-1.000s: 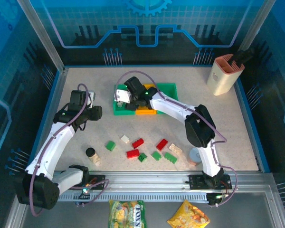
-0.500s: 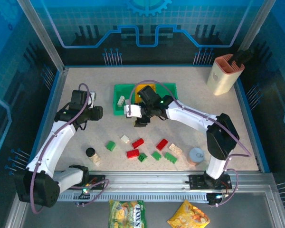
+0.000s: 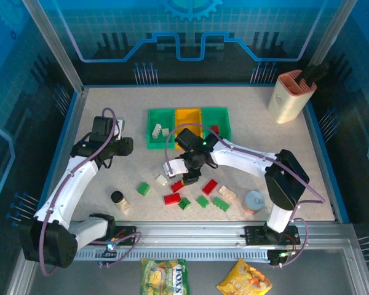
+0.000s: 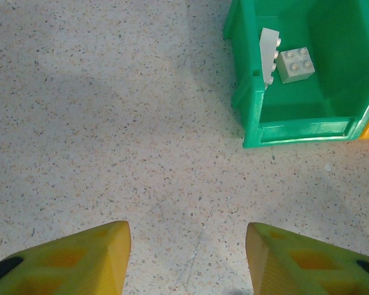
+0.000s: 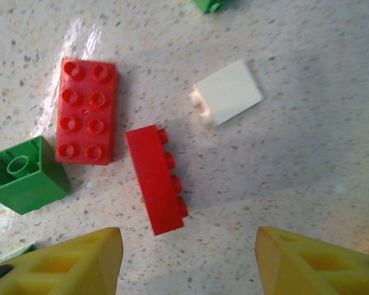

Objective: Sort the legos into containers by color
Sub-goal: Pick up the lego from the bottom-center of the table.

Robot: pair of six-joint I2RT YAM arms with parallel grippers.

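Entry 1: left gripper [image 4: 186, 239]. Fingers were spread with nothing between; I had it over the table [image 4: 111, 123] beside the left green bin [image 4: 295, 126], which held two cream bricks [image 4: 293, 64].

Entry 2: right gripper [image 5: 187, 243]. Fingers were apart and empty above the narrow red brick [image 5: 157, 179], just beside the wide red brick [image 5: 86, 110]. The narrow brick lay on its side, studs facing right, long axis running away from the fingers, slightly skewed. My judgement: advance, square the wrist, close across its short width.

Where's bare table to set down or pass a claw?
Bare: between the bins and the beige holder, and left of the bins by the left claw. Crowded: loose legos under the right claw, jar to tin can.
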